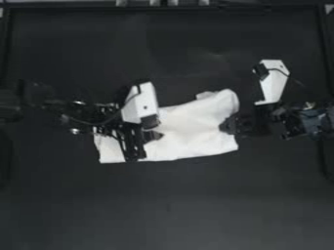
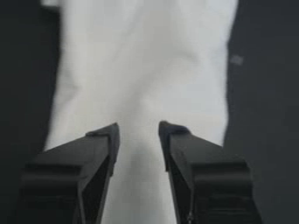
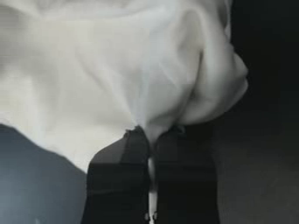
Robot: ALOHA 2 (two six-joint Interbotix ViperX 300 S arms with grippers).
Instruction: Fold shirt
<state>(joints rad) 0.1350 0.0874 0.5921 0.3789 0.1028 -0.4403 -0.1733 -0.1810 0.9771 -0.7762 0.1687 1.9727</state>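
Right gripper point(image 3: 151, 133): jaws are pinching together on a bunched fold at the right edge of the shirt point(image 1: 192, 129); cloth is puckering into the nip and fanning away from it. Left gripper point(image 2: 137, 131): jaws are standing apart over the cloth, white fabric showing between them, nothing held. We cannot tell from the wrist view whether the tips are touching the fabric or hanging just above it.

Moving outward, in the top view we are seeing the shirt lying mid-table as a compact, roughly rectangular pale bundle, long side running left to right, upper right corner rumpled. The left gripper point(image 1: 140, 136) is sitting over its middle; the right gripper point(image 1: 235, 125) is at its right edge. The table point(image 1: 167, 205) is dark and bare around it.

We are judging this as a fold already partly made, with the left end about to be carried over toward the right.

To do it well:
- we are wanting the right jaws holding the right edge, so the bundle is not sliding;
- lifting the left end only just clear, keeping the layers together;
- laying it square on the far edge, not skewed;
- watching the rumpled corner, which is likely to drag loose.
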